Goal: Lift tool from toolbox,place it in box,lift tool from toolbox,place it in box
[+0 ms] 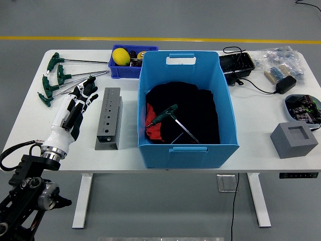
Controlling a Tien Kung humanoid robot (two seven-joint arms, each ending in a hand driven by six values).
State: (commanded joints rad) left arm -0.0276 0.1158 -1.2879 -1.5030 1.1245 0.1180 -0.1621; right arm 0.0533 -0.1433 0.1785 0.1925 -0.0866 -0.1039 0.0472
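The left hand (75,104) is held with fingers spread and empty, green-handled wrenches (56,83) just beyond its fingertips and a metal block (109,118) to its right.

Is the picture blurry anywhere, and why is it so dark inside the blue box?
In the head view everything looks sharp, even the left hand. Lighting is even, with soft shadows under the table and no strong glare. The blue box looks dark inside because black cloth lines it, and a green-handled T-wrench shows clearly against it.
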